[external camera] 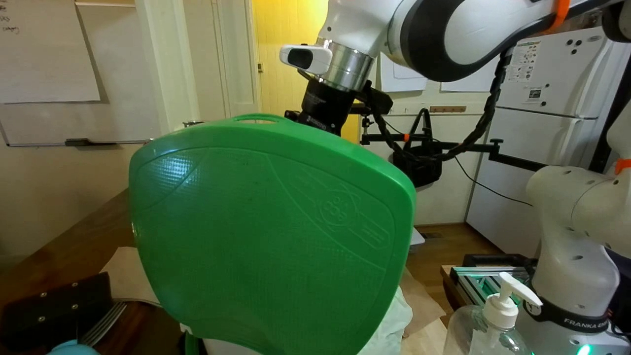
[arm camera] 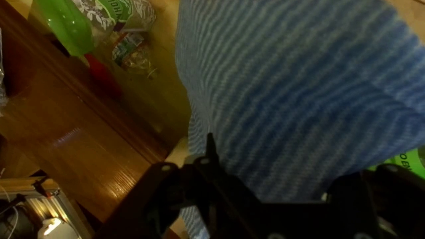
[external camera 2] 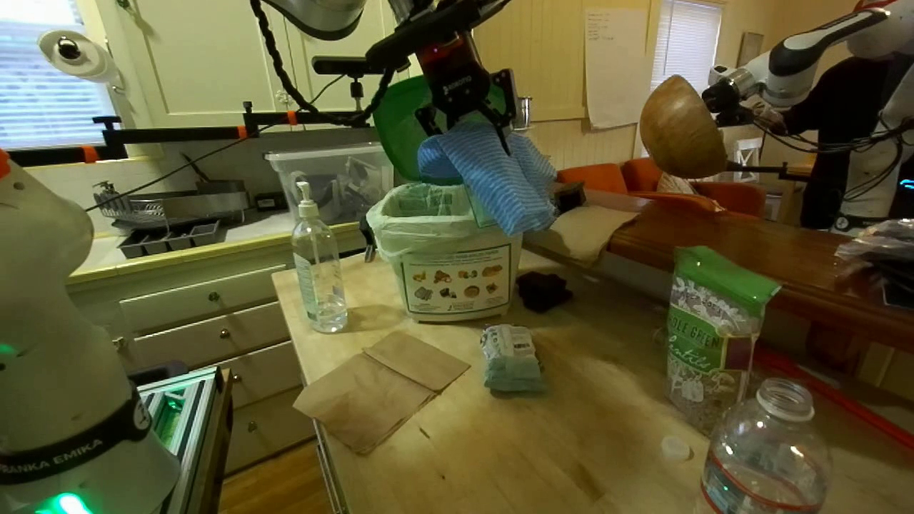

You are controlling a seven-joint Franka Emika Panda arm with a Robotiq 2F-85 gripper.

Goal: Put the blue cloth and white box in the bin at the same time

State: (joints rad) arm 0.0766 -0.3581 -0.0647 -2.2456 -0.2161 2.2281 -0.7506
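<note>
Clear bottle (external camera 2: pixel 767 457), lentil bag (external camera 2: pixel 714 335) | bin (external camera 2: pixel 457 285), lid (external camera: pixel 271 222) raised | fingers (external camera 2: pixel 428 121) partly spread, gripping blue cloth (external camera 2: pixel 493 175)

Below the jaws, there's the pale table (external camera 2: pixel 457 471), a dark, glossy counter (external camera 2: pixel 792 250) running alongside. Behind the jaws, cream cupboards (external camera 2: pixel 207 57), drawers (external camera 2: pixel 200 343) lower down, wooden floor (external camera 2: pixel 278 478) at their foot. Blinds (external camera 2: pixel 28 107) glowing bright at the windows (external camera 2: pixel 689 43)! And well apart from the jaws: white fridge (external camera: pixel 532 128), yellow panelling (external camera: pixel 291 29), orange chairs (external camera 2: pixel 589 176), a whiteboard (external camera: pixel 125 123) on the wall (external camera: pixel 59 187).
</note>
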